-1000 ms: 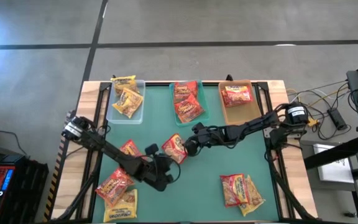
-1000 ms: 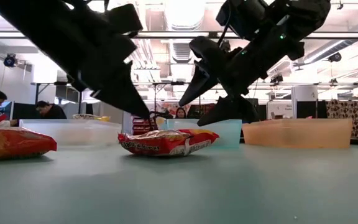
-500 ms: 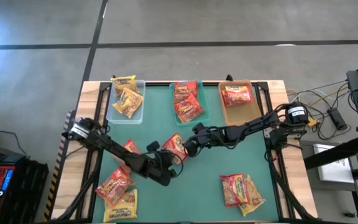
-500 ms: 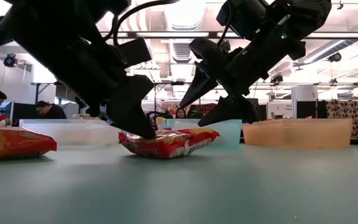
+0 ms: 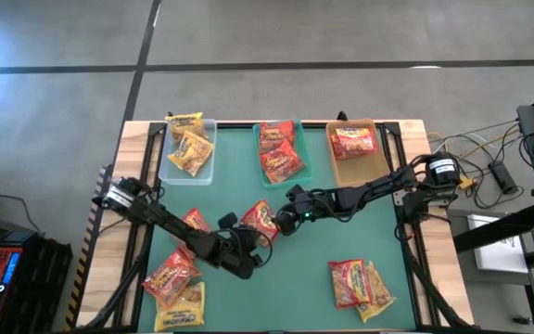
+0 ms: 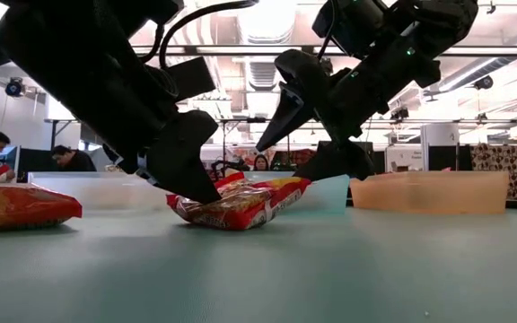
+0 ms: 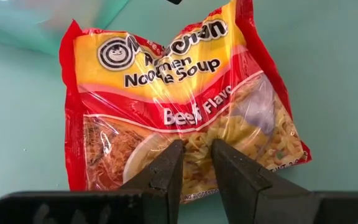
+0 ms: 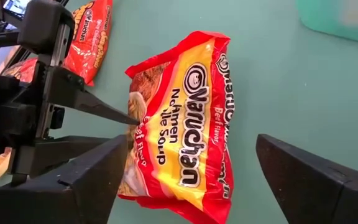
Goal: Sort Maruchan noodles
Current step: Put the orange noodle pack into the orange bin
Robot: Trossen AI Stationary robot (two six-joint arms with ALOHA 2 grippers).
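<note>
A red-and-yellow Maruchan beef packet (image 5: 260,221) (image 7: 179,93) lies mid-table between both grippers. My left gripper (image 5: 251,241) (image 7: 196,155) comes at it from the near-left and is shut on its near end. My right gripper (image 5: 282,221) (image 8: 191,138) hovers at the packet's (image 8: 179,124) far-right side, wide open, with one finger on either side of it; I cannot tell whether it touches. In the low view the packet (image 6: 240,205) rests on its left end and its right end is raised. My left gripper pinches the packet's wrapper near the end that shows the noodle picture (image 7: 195,132), between its two fingers (image 7: 166,171). They slant down from the table's near-left side. That end stays on the table and the opposite end (image 6: 290,187) tilts upward.
Along the far edge stand a clear tray (image 5: 200,165) with yellow packets, a teal tray (image 5: 302,148) with red ones and a tan tray (image 5: 355,167) with an orange-red one. More packets lie near-left (image 5: 170,276) (image 5: 193,223) and near-right (image 5: 360,283).
My left gripper has moved toward the packet and come down onto its near end. The packet, flat a second ago, now stands tipped: the end under the left gripper stays on the table and the other end has risen. The right gripper has kept nearly still.
</note>
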